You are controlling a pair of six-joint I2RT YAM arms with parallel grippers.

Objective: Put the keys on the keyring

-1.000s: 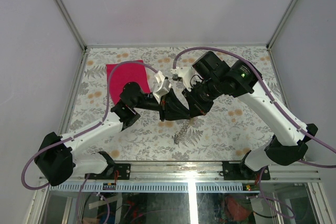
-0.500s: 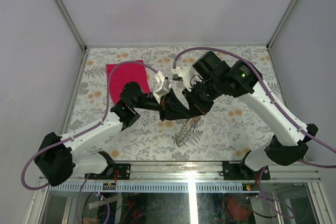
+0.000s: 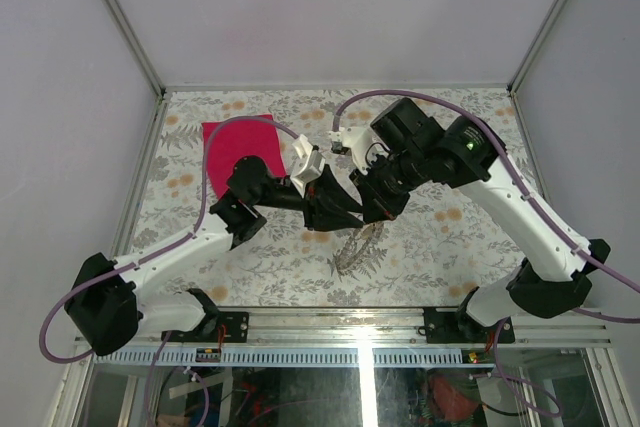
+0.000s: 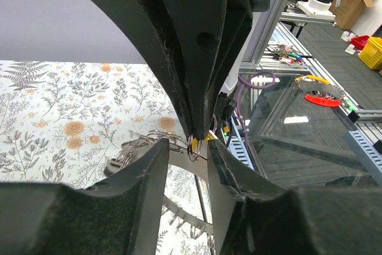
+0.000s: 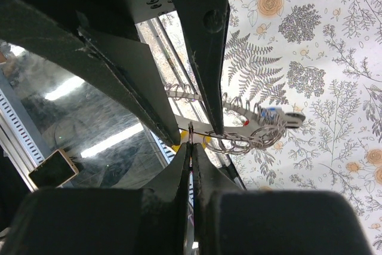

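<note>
Both arms meet above the middle of the flowered table, and the work is in a handover: the ring is being passed from the right tool to the left in the air, not on the surface. The right tool is clenched tight, its 2 fingers pressed together on a thin silvery wire at their very tips. That wire looks like a small loop of the keyring, though the frames do not show whether it is the ring's wire or a key's own. The rest of the ring's coils hang just beside those tips, clear of the table, with the tiny blue piece at the far end. The left tool is released. Its 2 fingers stand apart on either side of that small loop and touch nothing that shows. A curved grey band with wire loops along it hangs in the same bunch, and a yellow piece sits right behind the pinched spot. How many keys are already on the ring cannot be told from here. Next, I judge, the left tool must close on the small loop and take it while the right lets go. The gap is fine, so small, aligned motion is called for.
</note>
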